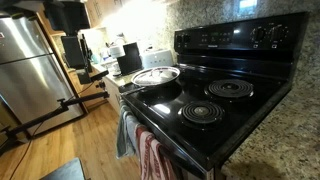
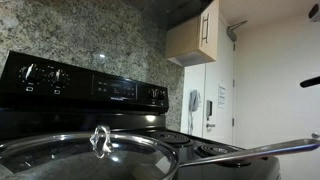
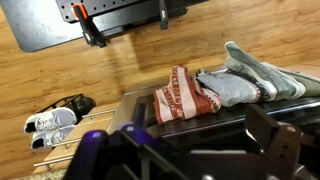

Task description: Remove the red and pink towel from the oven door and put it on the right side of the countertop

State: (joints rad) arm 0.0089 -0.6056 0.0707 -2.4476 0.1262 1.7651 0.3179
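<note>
The red and pink towel point(image 3: 180, 95) hangs bunched over the bar handle of the oven door point(image 3: 225, 113), with a grey-blue towel point(image 3: 245, 80) next to it. In an exterior view the red and pink towel point(image 1: 151, 157) hangs on the oven door point(image 1: 185, 166) beside the grey-blue towel point(image 1: 126, 134). The speckled granite countertop point(image 1: 292, 135) lies beside the black stovetop. My gripper point(image 3: 197, 152) shows in the wrist view and in an exterior view. It is open and empty, well above and away from the handle.
A steel pan lid point(image 1: 156, 75) sits on the stovetop and fills the foreground in an exterior view point(image 2: 90, 155). A stainless fridge point(image 1: 30, 60) stands across the wooden floor. A pair of shoes point(image 3: 55, 120) and a black stand point(image 3: 120, 15) are on the floor.
</note>
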